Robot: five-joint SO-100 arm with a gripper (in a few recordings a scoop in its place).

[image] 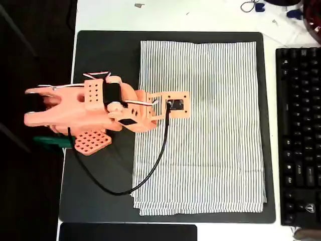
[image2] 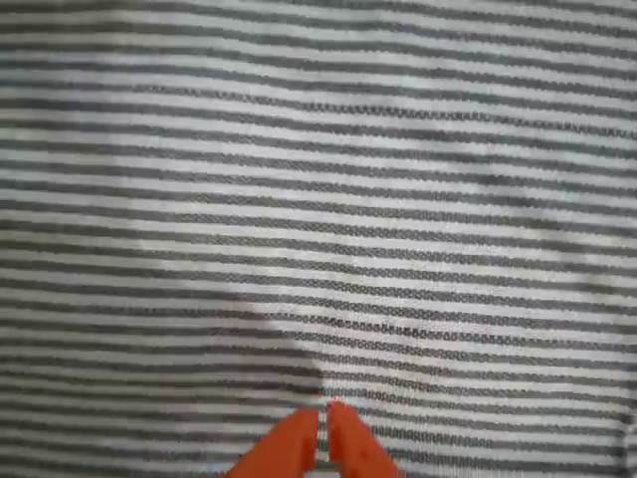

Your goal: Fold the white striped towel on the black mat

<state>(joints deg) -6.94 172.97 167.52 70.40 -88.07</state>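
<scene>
Item: white striped towel. Lies flat on the black mat, spread over the mat's middle and right in the overhead view. Its stripes run from far to near; the far edge sits close to the mat's far border. At the near edge the layers show slightly staggered, suggesting more than one thickness. In the wrist view the towel shows its stripes running left to right.

Item: black mat. Rests on a white table. Bare surface shows along its left side and as a thin strip on the right of the towel.

Item: orange arm. Reaches in from the left of the overhead view, across the mat's left part, with its wrist over the towel's left half. A black cable loops from the wrist down over mat and towel.

Item: gripper. In the wrist view its two orange fingertips sit almost together, a thin slit between them, just above or on the cloth; contact cannot be told. Nothing seen between them.

Item: black keyboard. On the table, right of the mat
</scene>
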